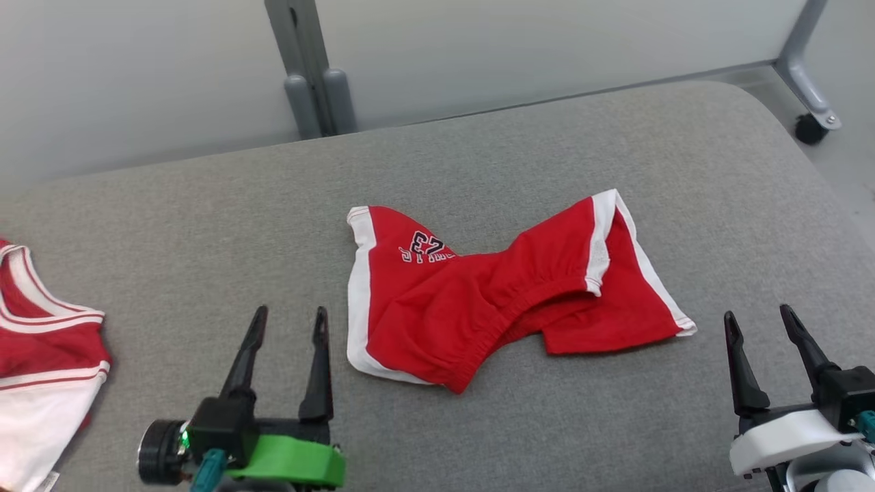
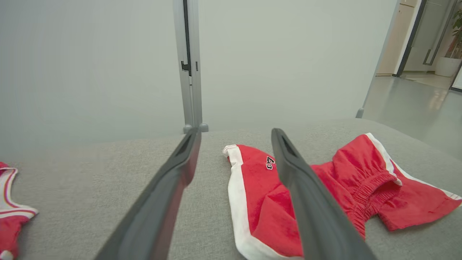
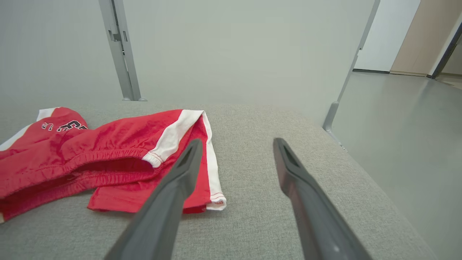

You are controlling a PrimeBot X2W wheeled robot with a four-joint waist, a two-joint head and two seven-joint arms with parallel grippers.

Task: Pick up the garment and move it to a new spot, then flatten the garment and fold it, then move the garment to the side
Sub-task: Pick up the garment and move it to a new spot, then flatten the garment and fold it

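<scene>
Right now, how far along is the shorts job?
Done: at most the pickup and move. The shorts lie loose on the grey pad, but the pictures cannot confirm they were moved. In hand: nothing. The left claw and right claw are both open, beside the cloth and not touching it. Left: flattening, folding, moving aside. The shorts are bunched and twisted at the waistband.

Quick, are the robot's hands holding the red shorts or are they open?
Left gripper: open, holding nothing.
Right gripper: open, holding nothing.

Lettering (image 1: 425, 249) on the garment (image 1: 492, 301) looks partly folded under.
</scene>
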